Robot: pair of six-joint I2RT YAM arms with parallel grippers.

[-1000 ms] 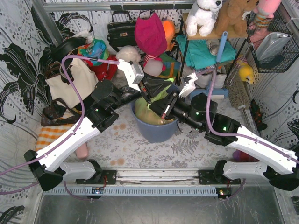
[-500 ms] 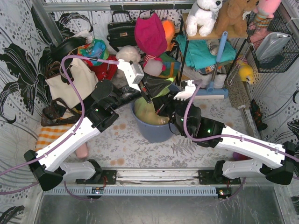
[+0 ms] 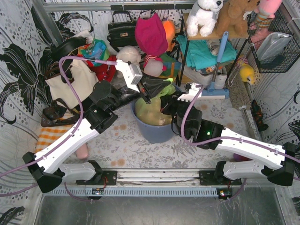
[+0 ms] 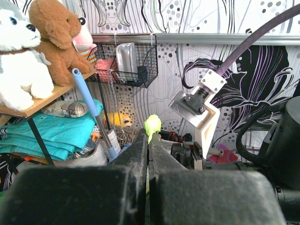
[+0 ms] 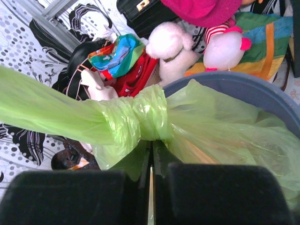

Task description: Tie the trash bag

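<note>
Overhead: trash bag (image 3: pixel 152 111) sits in the blue bin (image 3: pixel 154 135), left claw (image 3: pixel 161 87) at its twelve o'clock, right claw (image 3: pixel 165 108) at three. Left wrist: claw pinched on a green tail (image 4: pixel 152 125). Right wrist: claw clamped beneath a wrapped knot (image 5: pixel 146 117); tightening probably remains.

White wallpaper with black flowers and dots (image 3: pixel 18 56) covers the walls all round; a pale desk cloth printed with grey ferns (image 3: pixel 140 143) lies below; a black-framed wooden shelf (image 3: pixel 215 35) stands back right; a black wire basket (image 3: pixel 262 65) hangs beside it.
</note>
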